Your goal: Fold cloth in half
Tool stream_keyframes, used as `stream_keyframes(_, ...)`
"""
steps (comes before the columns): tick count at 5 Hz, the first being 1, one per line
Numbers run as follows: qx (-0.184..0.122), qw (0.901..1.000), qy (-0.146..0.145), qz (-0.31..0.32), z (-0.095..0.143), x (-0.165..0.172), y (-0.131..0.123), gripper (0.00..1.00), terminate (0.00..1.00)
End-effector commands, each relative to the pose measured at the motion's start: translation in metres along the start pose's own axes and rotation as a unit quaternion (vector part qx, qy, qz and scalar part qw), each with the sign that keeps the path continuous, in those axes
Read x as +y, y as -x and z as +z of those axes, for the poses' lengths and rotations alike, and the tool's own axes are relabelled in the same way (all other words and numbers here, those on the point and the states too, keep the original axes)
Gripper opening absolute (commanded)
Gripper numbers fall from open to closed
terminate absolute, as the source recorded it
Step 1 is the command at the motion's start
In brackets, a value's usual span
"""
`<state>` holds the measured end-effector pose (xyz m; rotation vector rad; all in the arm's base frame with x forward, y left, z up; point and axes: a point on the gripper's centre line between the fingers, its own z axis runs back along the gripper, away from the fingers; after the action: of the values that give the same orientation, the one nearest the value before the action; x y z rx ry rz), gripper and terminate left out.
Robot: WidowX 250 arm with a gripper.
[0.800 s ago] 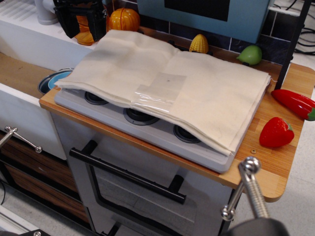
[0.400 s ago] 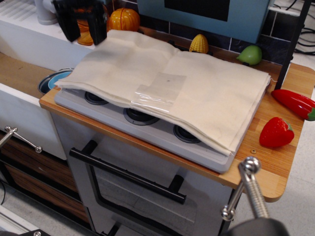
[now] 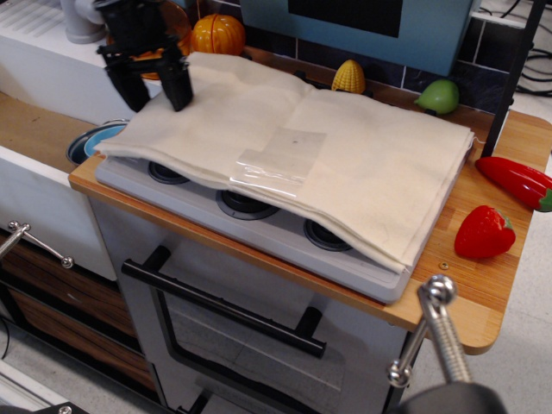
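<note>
- Hanging above the far-left corner, the gripper (image 3: 153, 89) was seen with jaws parted, holding nothing.
- The cloth (image 3: 293, 151) was spread over the stove (image 3: 259, 226) (long axis left-right), stretching rightward from the claw.

No readable text, label, brand, number or sign shows on anything here.

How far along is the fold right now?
Done: nothing yet. The cloth lies spread flat over the stove top, tape patch facing up, with no edge lifted. In hand: the hand hangs open above the cloth's far left corner, one finger over the fabric, gripping nothing. Left: close on that corner or edge, carry it across to the opposite side, release.
</note>
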<state>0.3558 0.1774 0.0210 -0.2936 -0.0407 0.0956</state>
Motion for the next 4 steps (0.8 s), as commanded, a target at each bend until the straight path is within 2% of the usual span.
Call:
stream_keyframes(1,-0.039,0.9989,-0.011,-0.022,0.012,0.007,0.0,1.0,0.0)
stream_keyframes(2,-0.041,0.999,-0.006,-0.018,0.01,0.004,0.0,0.0,0.0)
stream_keyframes(4,-0.031,0.9995,0.002,-0.01,0.022,-0.005,-0.008,0.0,0.0)
